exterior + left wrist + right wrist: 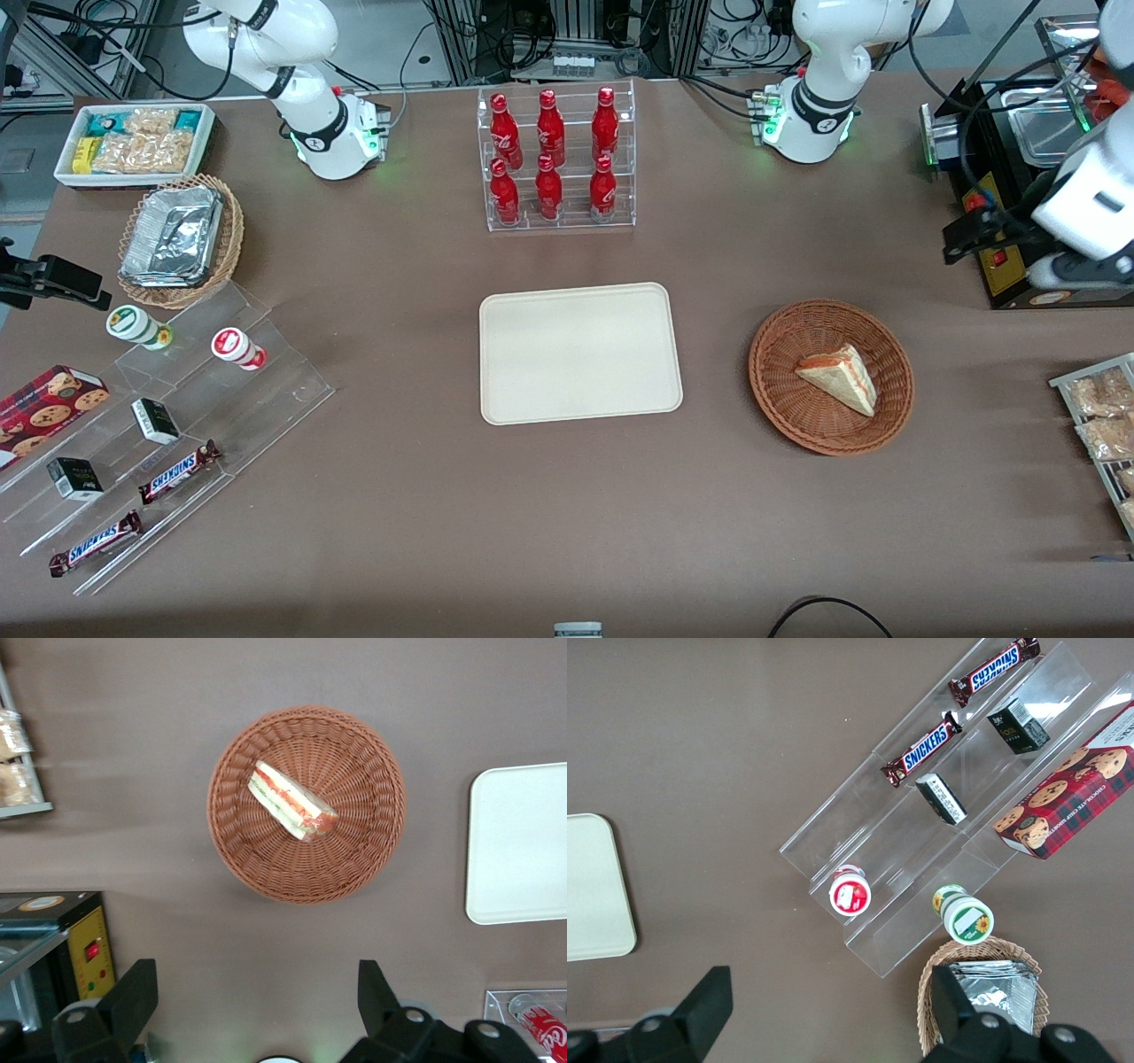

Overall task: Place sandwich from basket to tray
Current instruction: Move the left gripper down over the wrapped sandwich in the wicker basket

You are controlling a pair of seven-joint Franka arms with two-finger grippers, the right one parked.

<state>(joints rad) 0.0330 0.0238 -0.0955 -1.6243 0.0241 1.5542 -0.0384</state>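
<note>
nothing is moved yet. the left claw [252, 1010] hangs high with fingers spread wide, holding nothing. below it the sandwich [291, 803] lies in the basket [363, 855]; the tray [518, 850] beside the basket waits bare.

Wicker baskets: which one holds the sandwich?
The round reddish-brown wicker basket beside the cream tray holds the triangular sandwich; the lighter tan one holds a foil packet. Open gripper hovers above it.

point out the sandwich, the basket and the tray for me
sandwich [840, 377], front view, on its pale bread face
basket [780, 390], front view, on the bare woven wall
tray [580, 353], front view, on its flat middle
gripper [257, 1010], left wrist view, between the open jaws
</note>
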